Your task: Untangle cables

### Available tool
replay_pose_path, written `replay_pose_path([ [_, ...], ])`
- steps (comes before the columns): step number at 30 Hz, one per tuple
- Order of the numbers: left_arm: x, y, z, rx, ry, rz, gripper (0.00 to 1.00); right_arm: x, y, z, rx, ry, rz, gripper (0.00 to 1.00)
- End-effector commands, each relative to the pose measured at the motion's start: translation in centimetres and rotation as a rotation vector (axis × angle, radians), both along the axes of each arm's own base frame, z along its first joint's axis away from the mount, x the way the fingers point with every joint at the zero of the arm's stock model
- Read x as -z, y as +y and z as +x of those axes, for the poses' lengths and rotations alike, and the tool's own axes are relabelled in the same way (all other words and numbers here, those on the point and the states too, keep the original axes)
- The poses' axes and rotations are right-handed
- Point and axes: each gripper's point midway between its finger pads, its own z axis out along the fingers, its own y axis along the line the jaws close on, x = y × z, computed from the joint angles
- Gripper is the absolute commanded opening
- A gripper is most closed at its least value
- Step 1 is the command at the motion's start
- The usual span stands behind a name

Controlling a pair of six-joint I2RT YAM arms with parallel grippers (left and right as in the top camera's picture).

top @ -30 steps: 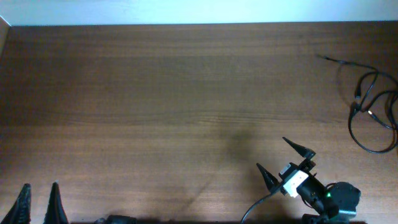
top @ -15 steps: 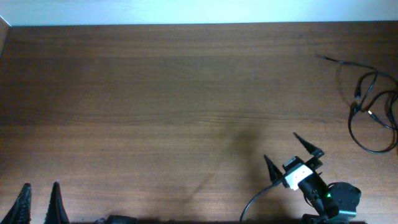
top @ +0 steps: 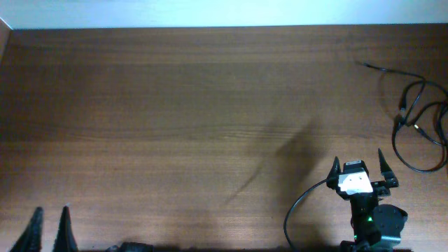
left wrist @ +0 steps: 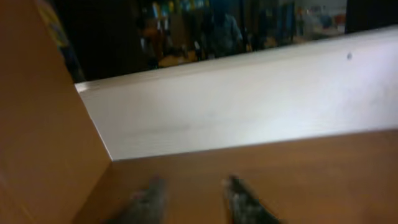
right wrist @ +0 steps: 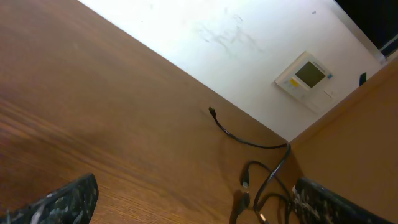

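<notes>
The cables (top: 418,115) are thin black cords looped together at the table's far right edge, with one loose end trailing up-left. In the right wrist view the cables (right wrist: 261,177) lie ahead between my fingers, small plug tips showing. My right gripper (top: 358,161) is open and empty at the front right, well short of the bundle, pointing toward the back; it also shows in the right wrist view (right wrist: 199,199). My left gripper (top: 49,218) is open and empty at the front left corner, seen blurred in the left wrist view (left wrist: 194,190).
A wooden side wall (left wrist: 43,124) rises at the table's left edge and another (right wrist: 360,137) on the right behind the cables. A white back wall (top: 224,12) carries a small panel (right wrist: 306,78). My right arm's thick black cord (top: 301,206) curves by the front edge.
My right gripper has swung right and turned from pointing up-left to pointing straight back, toward the cables. My left gripper has slipped slightly down toward the front edge. The cables have not moved.
</notes>
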Motion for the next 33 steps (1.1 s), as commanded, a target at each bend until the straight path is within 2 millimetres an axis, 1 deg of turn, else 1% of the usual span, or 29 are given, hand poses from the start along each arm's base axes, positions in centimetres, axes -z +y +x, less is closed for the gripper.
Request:
replay_pose_path([
  [1, 2.0, -3.4, 0.6, 0.196, 0.069, 0.079, 0.24, 0.2, -0.2, 0.0, 0.015, 0.001, 0.009, 0.99],
  [3, 6.8, -4.5, 4.1, 0.239, 0.204, 0.069, 0.23, 0.2, -0.2, 0.0, 0.015, 0.001, 0.009, 0.99],
  [5, 9.1, -6.9, 6.8, 0.347, 0.234, 0.011, 0.23, 0.2, -0.2, 0.0, 0.015, 0.001, 0.009, 0.99],
  [6, 10.2, -7.6, 8.1, 0.374, 0.241, -0.027, 0.24, 0.2, -0.2, 0.0, 0.015, 0.001, 0.009, 0.99],
  [7, 11.9, -7.9, 9.7, 0.376, 0.258, -0.069, 0.24, 0.2, -0.2, 0.0, 0.015, 0.001, 0.009, 0.99],
  [8, 14.0, -8.2, 11.1, 0.370, 0.290, -0.118, 0.24, 0.2, -0.2, 0.0, 0.015, 0.001, 0.009, 0.99],
  [9, 16.7, -8.7, 12.1, 0.382, 0.345, -0.189, 0.25, 0.2, -0.2, 0.0, 0.015, 0.001, 0.009, 0.99],
  [10, 20.5, -10.1, 12.9, 0.435, 0.423, -0.281, 0.28, 0.2, -0.2, 0.0, 0.015, 0.001, 0.009, 0.99],
  [11, 22.5, -11.2, 13.3, 0.483, 0.456, -0.345, 0.31, 0.2, -0.2, 0.0, 0.015, 0.001, 0.009, 0.99],
  [12, 23.4, -11.9, 13.4, 0.520, 0.469, -0.381, 0.39, 0.2, -0.2, 0.0, 0.015, 0.001, 0.009, 0.99],
  [13, 24.3, -12.2, 13.6, 0.525, 0.485, -0.415, 0.43, 0.2, -0.2, 0.0, 0.015, 0.001, 0.009, 0.99],
  [14, 26.4, -12.2, 13.8, 0.513, 0.525, -0.431, 0.57, 0.2, -0.2, 0.0, 0.015, 0.001, 0.009, 0.99],
  [16, 30.4, -12.3, 13.5, 0.502, 0.617, -0.446, 0.70, 0.2, -0.2, 0.0, 0.015, 0.001, 0.009, 0.99],
  [17, 31.4, -12.3, 13.6, 0.500, 0.623, -0.447, 0.73, 0.2, -0.2, 0.0, 0.015, 0.001, 0.009, 0.99],
  [18, 32.0, -12.3, 13.8, 0.504, 0.609, -0.439, 0.75, 0.2, -0.2, 0.0, 0.015, 0.001, 0.009, 0.99],
  [19, 32.1, -12.4, 14.4, 0.530, 0.553, -0.365, 0.79, 0.2, -0.2, 0.0, 0.015, 0.001, 0.009, 0.99],
  [20, 31.8, -12.4, 14.9, 0.551, 0.495, -0.300, 0.81, 0.2, -0.2, 0.0, 0.015, 0.001, 0.009, 0.99],
  [21, 31.1, -11.7, 15.8, 0.520, 0.428, -0.234, 0.82, 0.2, -0.2, 0.0, 0.015, 0.001, 0.009, 0.99],
  [22, 30.2, -10.4, 16.9, 0.435, 0.372, -0.214, 0.82, 0.2, -0.2, 0.0, 0.015, 0.001, 0.009, 0.99],
  [24, 29.5, -9.7, 17.5, 0.393, 0.333, -0.204, 0.82, 0.2, -0.2, 0.0, 0.015, 0.001, 0.009, 0.99],
  [28, 29.7, -9.7, 17.4, 0.392, 0.341, -0.205, 0.82, 0.2, -0.2, 0.0, 0.015, 0.001, 0.009, 0.99],
  [30, 30.6, -9.7, 17.2, 0.389, 0.370, -0.210, 0.82, 0.2, -0.2, 0.0, 0.015, 0.001, 0.009, 0.99],
  [32, 30.9, -9.6, 16.7, 0.394, 0.348, -0.215, 0.89, 0.2, -0.2, 0.0, 0.015, 0.001, 0.009, 0.99],
  [33, 30.9, -9.6, 16.4, 0.396, 0.320, -0.215, 1.00, 0.2, -0.2, 0.0, 0.015, 0.001, 0.009, 0.99],
])
